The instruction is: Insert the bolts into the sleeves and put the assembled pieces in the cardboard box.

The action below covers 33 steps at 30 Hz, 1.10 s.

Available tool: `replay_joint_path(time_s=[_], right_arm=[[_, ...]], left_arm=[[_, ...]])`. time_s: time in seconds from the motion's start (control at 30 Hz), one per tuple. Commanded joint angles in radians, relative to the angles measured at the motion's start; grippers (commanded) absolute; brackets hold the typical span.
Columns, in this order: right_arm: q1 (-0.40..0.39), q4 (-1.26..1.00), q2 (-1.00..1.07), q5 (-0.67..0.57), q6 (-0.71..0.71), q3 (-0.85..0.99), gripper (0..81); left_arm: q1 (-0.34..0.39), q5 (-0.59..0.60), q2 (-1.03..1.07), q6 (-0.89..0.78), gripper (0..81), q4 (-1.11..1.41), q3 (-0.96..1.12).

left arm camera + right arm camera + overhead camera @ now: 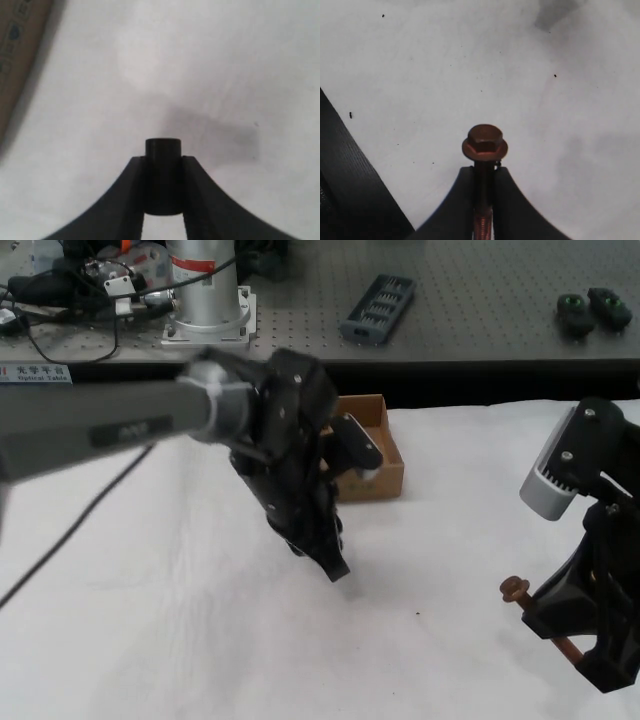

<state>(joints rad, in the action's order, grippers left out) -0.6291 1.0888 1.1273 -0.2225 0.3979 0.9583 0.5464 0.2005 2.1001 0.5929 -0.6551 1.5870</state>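
Bolt sits clamped by its shank between the fingers of the right gripper, at the near right above the white cloth. Left of it, well apart, the left gripper pinches a black sleeve. Behind that arm stands the cardboard box, its inside mostly hidden.

Worktop draped in a white cloth, faintly wrinkled, flecked with a few dark specks. Carries a cardboard box toward the far edge, open side up. Beyond, a grey perforated bench with a black ribbed block, two small dark pieces, a silver column and tangled cables.
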Motion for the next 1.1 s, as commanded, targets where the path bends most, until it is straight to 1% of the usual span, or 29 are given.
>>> replay_joint_path(time_s=[0.0, 0.13, 0.2, 0.3, 0.4, 0.5, 0.63, 0.7, 0.8, 0.9, 1.07], right_arm=[[0.004, -0.032, -0.008, -0.011, -0.002, 0.002, 2.9], [-0.002, -0.091, -0.008, -0.011, -0.006, 0.002, 2.9], [-0.002, -0.124, -0.008, -0.011, -0.047, 0.002, 2.9], [-0.002, -0.193, -0.008, -0.046, -0.116, 0.002, 2.9], [-0.002, -0.288, -0.008, -0.128, -0.231, 0.002, 2.9], [-0.002, -0.409, -0.001, -0.246, -0.392, 0.002, 2.9], [-0.002, -0.627, 0.023, -0.397, -0.669, 0.002, 2.9], [-0.002, -0.738, 0.039, -0.439, -0.780, 0.002, 2.9], [-0.002, -0.864, 0.052, -0.454, -0.884, 0.002, 2.9], [-0.002, -0.926, 0.052, -0.454, -0.922, 0.002, 2.9], [-0.002, -0.940, 0.052, -0.454, -0.939, 0.002, 2.9]], left_arm=[[-0.010, 0.052, -0.115, -0.088, 0.6, -0.138, -0.030], [-0.011, 0.144, -0.222, -0.140, 0.6, -0.153, -0.151], [-0.011, 0.190, -0.282, -0.159, 0.6, -0.152, -0.226], [-0.011, 0.275, -0.399, -0.212, 0.6, -0.117, -0.359], [-0.011, 0.382, -0.537, -0.302, 0.6, -0.015, -0.482], [-0.012, 0.479, -0.664, -0.415, 0.6, 0.141, -0.596], [-0.012, 0.597, -0.803, -0.585, 0.6, 0.406, -0.712], [-0.012, 0.620, -0.852, -0.676, 0.6, 0.512, -0.754], [-0.015, 0.620, -0.892, -0.785, 0.6, 0.647, -0.806], [-0.014, 0.613, -0.900, -0.882, 0.6, 0.760, -0.829], [-0.014, 0.556, -0.900, -0.963, 0.6, 0.862, -0.829]])
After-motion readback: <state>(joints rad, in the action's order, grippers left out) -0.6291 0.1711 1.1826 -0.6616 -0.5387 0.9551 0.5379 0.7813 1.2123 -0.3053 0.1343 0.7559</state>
